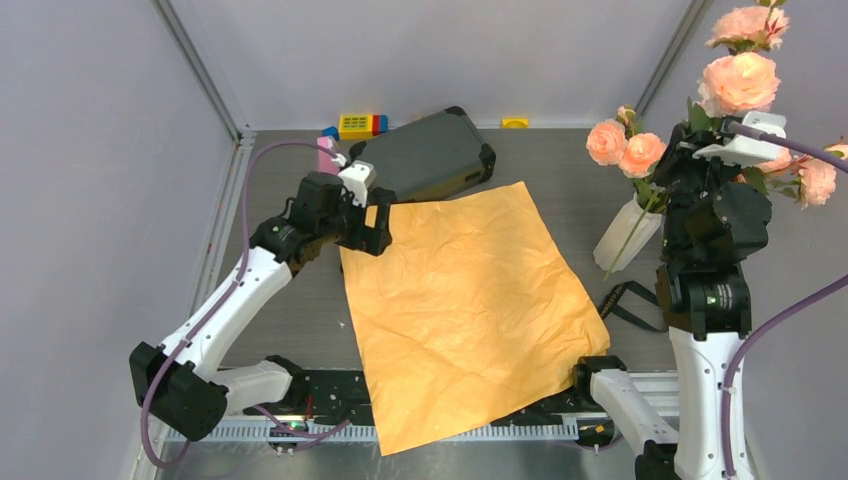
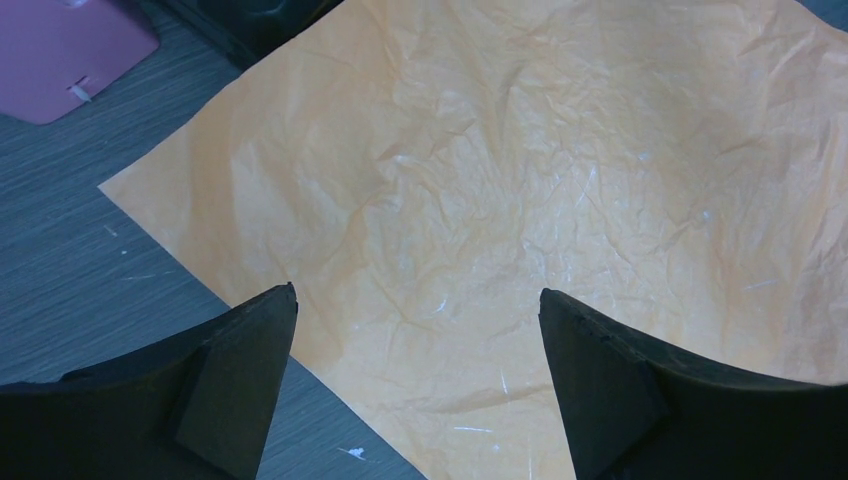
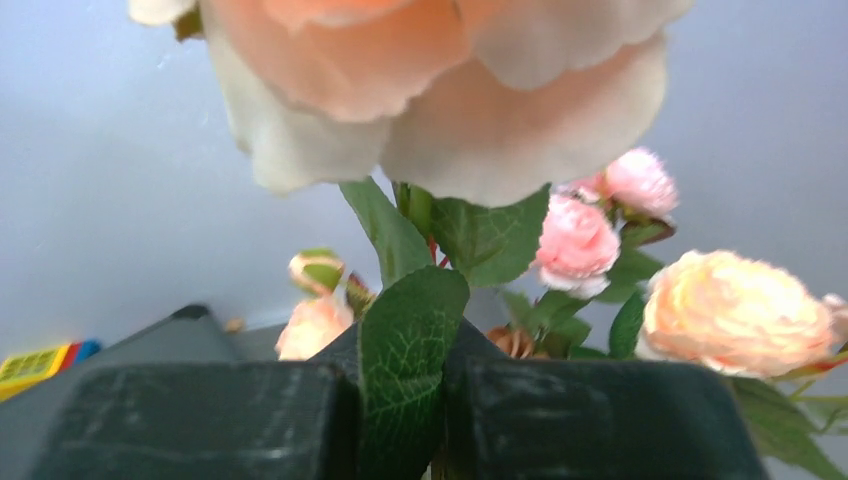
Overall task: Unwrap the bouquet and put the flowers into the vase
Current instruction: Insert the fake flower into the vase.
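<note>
Paper (image 1: 465, 310) flat on desk (image 1: 560, 165), unwrap done. Your right end effector (image 3: 402, 410) pinching flowers (image 1: 740, 82) by vase (image 1: 620, 240); stems not clearly in yet. Left end effector (image 2: 417, 295) spread, empty.

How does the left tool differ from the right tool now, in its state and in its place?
The left tool is open and empty; the right tool is shut on the flowers, with a leaf in its grip. The left tool is over the flat orange paper, near its far left corner; the right tool is at the right side, near the white vase. Both have black fingers.
</note>
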Robot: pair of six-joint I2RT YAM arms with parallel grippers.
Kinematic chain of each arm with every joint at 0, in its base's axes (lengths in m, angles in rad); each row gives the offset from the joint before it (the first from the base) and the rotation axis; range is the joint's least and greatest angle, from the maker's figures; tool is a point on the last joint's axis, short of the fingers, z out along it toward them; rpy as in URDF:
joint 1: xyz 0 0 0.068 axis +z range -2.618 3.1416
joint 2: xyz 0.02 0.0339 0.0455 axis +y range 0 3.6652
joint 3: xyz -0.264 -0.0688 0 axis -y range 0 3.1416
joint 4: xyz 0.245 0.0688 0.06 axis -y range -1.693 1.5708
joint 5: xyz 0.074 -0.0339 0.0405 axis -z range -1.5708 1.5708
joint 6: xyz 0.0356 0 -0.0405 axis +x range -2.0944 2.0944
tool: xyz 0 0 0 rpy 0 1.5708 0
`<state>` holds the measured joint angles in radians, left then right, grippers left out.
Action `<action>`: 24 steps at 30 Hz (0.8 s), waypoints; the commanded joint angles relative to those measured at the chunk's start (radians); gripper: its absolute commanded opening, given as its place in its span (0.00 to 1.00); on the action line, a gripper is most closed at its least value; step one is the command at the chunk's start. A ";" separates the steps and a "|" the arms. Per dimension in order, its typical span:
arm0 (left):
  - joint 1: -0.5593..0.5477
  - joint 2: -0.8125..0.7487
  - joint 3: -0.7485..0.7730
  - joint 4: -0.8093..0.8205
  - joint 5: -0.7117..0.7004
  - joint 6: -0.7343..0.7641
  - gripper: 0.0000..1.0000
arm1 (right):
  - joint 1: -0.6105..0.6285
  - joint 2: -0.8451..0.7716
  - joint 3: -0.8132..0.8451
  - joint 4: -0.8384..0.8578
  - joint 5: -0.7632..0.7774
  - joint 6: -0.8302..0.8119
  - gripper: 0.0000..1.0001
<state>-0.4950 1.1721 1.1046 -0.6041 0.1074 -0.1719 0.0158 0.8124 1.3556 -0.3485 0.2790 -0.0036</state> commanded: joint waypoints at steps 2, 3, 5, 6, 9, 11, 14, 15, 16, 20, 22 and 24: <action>0.067 -0.034 -0.005 0.023 -0.039 0.014 0.94 | -0.002 0.038 -0.051 0.403 0.126 -0.180 0.00; 0.076 -0.033 -0.004 0.022 -0.042 0.014 0.95 | -0.002 0.050 -0.053 0.447 0.119 -0.196 0.00; 0.093 -0.034 -0.005 0.021 -0.046 0.015 0.95 | -0.002 0.069 -0.055 0.498 0.113 -0.221 0.00; 0.100 -0.034 -0.005 0.021 -0.046 0.014 0.95 | -0.002 0.075 -0.056 0.515 0.112 -0.228 0.00; 0.115 -0.030 -0.006 0.025 -0.046 0.014 0.95 | -0.002 0.100 -0.061 0.598 0.118 -0.266 0.00; 0.121 -0.026 -0.006 0.023 -0.046 0.014 0.95 | -0.002 0.114 -0.062 0.647 0.135 -0.283 0.00; 0.128 -0.022 -0.008 0.023 -0.046 0.014 0.95 | -0.002 0.129 -0.069 0.724 0.156 -0.299 0.00; 0.130 -0.021 -0.009 0.024 -0.046 0.014 0.95 | -0.002 0.132 -0.066 0.733 0.161 -0.302 0.00; 0.131 -0.019 -0.009 0.024 -0.046 0.014 0.95 | -0.002 0.138 -0.064 0.747 0.162 -0.304 0.00; 0.135 -0.015 -0.009 0.024 -0.048 0.014 0.95 | -0.002 0.166 -0.029 0.748 0.173 -0.316 0.00; 0.137 -0.019 -0.008 0.022 -0.064 0.008 0.95 | -0.002 0.180 -0.010 0.740 0.183 -0.317 0.00; 0.145 -0.034 -0.015 0.032 -0.083 -0.003 0.95 | -0.002 0.189 0.004 0.740 0.194 -0.318 0.00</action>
<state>-0.3645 1.1645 1.1000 -0.6033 0.0628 -0.1722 0.0158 0.9840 1.3014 0.3149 0.4366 -0.3050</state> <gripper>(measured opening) 0.947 0.117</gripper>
